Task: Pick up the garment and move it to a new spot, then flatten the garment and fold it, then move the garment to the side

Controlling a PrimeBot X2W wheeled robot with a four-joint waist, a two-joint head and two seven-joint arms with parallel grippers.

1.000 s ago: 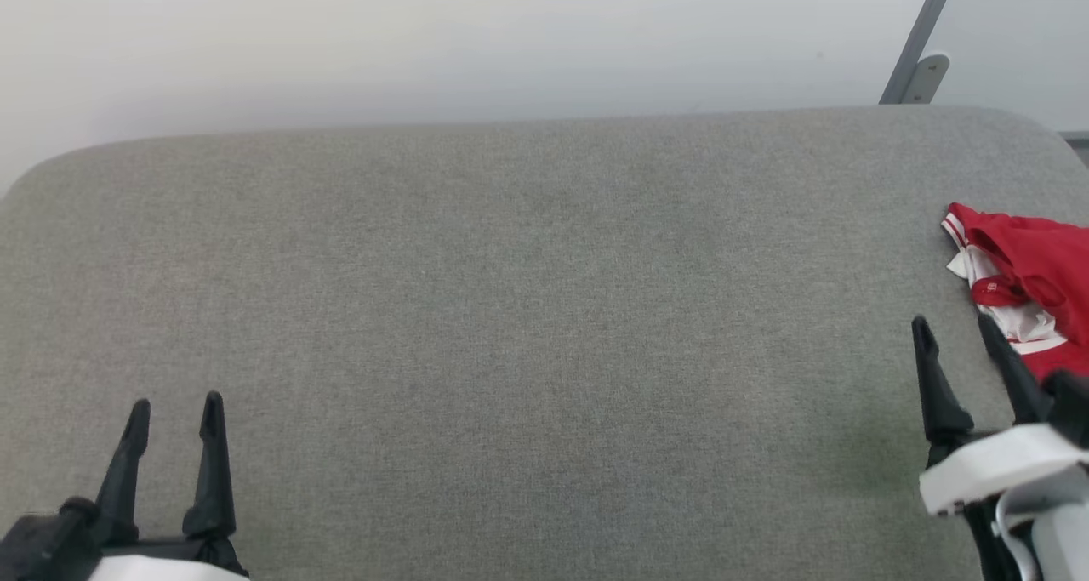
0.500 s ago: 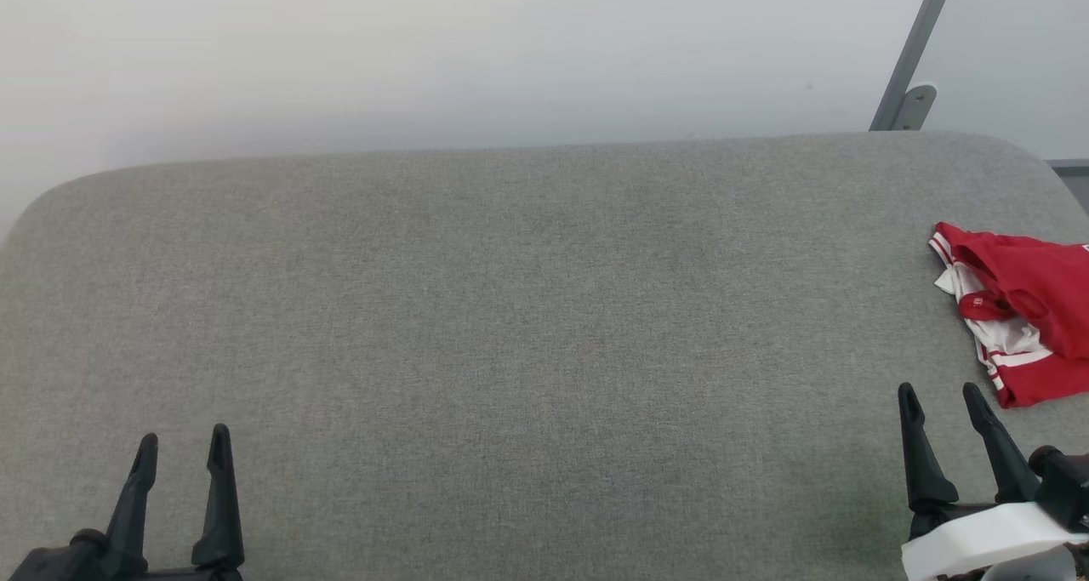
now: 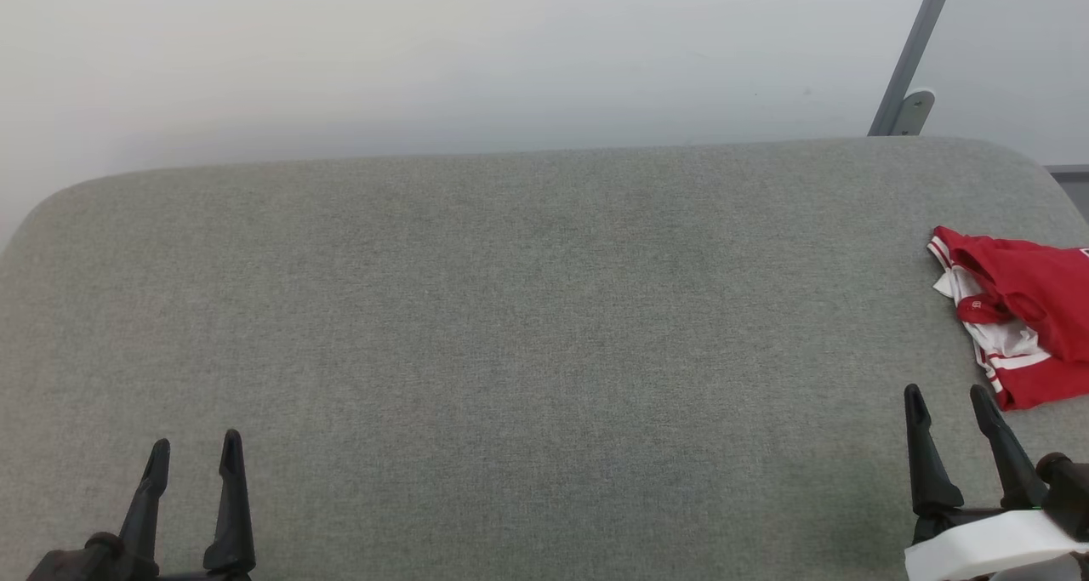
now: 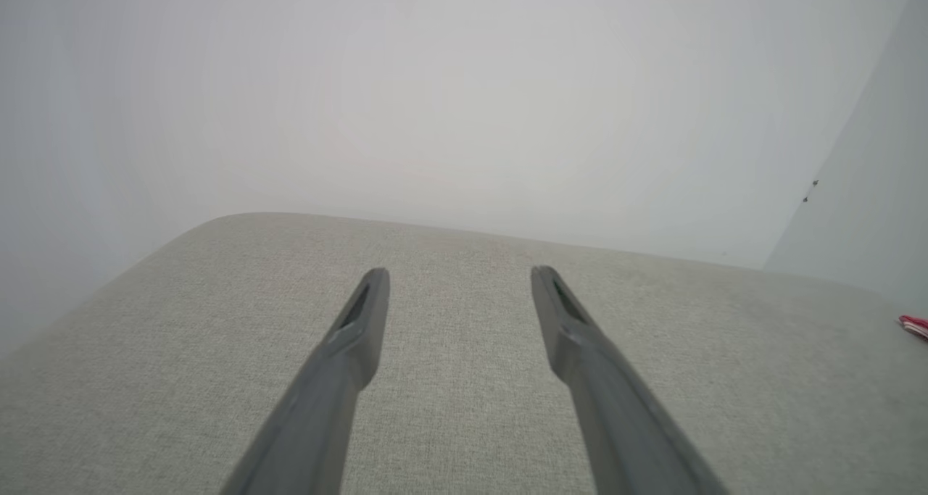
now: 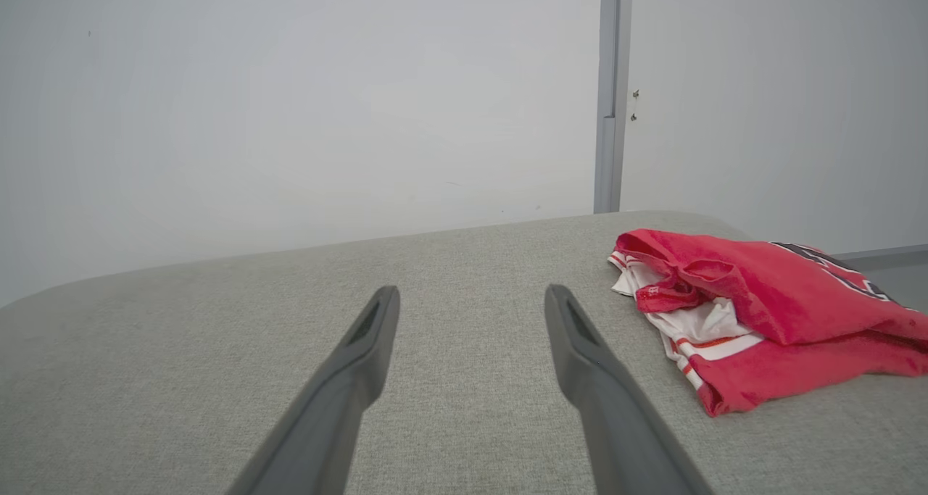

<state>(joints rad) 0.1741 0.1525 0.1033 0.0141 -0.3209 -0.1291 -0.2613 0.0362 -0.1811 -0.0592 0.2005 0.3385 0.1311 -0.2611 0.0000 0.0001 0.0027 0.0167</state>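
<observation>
Garment (image 3: 1038, 292) bunched at the far right edge of the grey worktop (image 3: 510, 326), lying free. Right gripper (image 3: 946, 391) just beside it, jaws wide, holding nothing. Left gripper (image 3: 196, 441) well apart, jaws wide, empty.

- padded surface (image 3: 510, 309): flat top covered in grey woven fabric, far corners rounded; the cover runs smooth and unwrinkled leftward from the garment.
- garment (image 3: 1029, 309): red cloth bunched in a loose heap, lying directly on the padded surface at its right side. A white part with red stripes shows at the heap's left edge; dark print is partly visible on its top.
</observation>
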